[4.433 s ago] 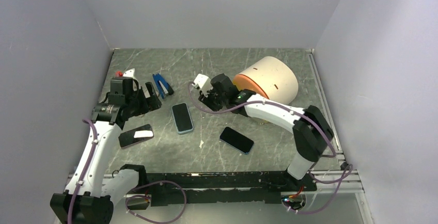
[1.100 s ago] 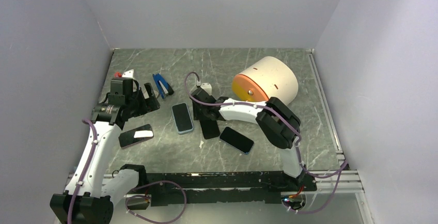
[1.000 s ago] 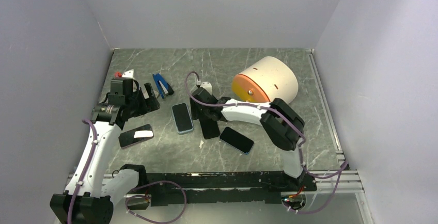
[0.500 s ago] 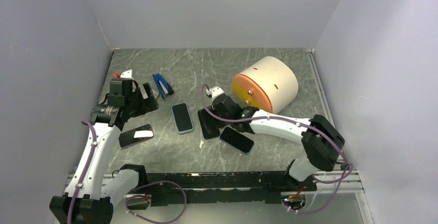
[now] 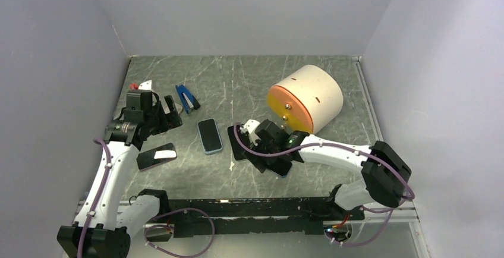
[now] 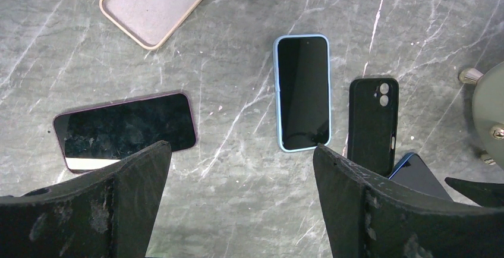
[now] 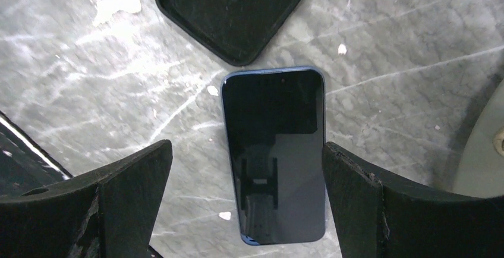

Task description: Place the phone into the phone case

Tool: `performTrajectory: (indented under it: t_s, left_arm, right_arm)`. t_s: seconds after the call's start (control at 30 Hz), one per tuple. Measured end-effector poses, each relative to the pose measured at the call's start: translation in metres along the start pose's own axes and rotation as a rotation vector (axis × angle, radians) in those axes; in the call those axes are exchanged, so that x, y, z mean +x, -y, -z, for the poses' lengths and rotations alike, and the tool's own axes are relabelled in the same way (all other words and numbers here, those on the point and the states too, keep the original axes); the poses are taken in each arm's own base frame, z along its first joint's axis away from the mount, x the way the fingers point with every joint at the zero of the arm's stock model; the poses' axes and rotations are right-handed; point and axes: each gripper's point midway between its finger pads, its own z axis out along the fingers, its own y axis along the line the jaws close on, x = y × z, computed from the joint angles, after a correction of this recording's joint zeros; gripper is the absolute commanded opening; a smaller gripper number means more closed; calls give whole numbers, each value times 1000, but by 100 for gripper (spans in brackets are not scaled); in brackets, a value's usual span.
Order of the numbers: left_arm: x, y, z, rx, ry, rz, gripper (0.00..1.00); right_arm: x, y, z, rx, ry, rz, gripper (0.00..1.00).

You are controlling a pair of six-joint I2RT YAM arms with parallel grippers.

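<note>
A black phone case [image 5: 236,141] [image 7: 238,8] [image 6: 372,124] lies flat on the marble table. Just right of and nearer than it lies a dark blue phone [image 7: 274,151] [image 5: 282,169], screen up. My right gripper [image 5: 265,154] [image 7: 246,148] hangs open right above this phone, one finger on each long side, not touching it. A light-blue-edged phone [image 5: 209,135] [image 6: 303,91] lies left of the case. My left gripper [image 5: 172,109] [image 6: 242,147] is open and empty, high above the table's left part.
A dark phone with a purplish edge [image 5: 156,156] [image 6: 125,130] lies at the near left. A beige case [image 6: 157,2] and a blue stapler [image 5: 187,97] lie at the far left. A large cream drum with an orange face [image 5: 309,97] stands right of the phones.
My right gripper let go of the black case beside the light-blue phone, opened wide and moved toward the near right, over the dark blue phone. The left arm has not moved.
</note>
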Motion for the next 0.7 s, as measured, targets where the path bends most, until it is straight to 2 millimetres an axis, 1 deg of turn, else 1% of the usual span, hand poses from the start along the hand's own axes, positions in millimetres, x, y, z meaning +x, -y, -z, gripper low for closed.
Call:
performTrajectory:
  t_s: [0.17, 0.43, 0.7]
  left_arm:
    - [0, 0, 0, 0, 0, 0, 94]
    - [0, 0, 0, 0, 0, 0, 94]
    - [0, 0, 0, 1, 0, 0, 94]
  right_arm:
    - [20, 4, -8, 2, -69, 54, 99]
    - [39, 10, -21, -33, -147, 72, 98]
    - [44, 18, -24, -33, -170, 78, 98]
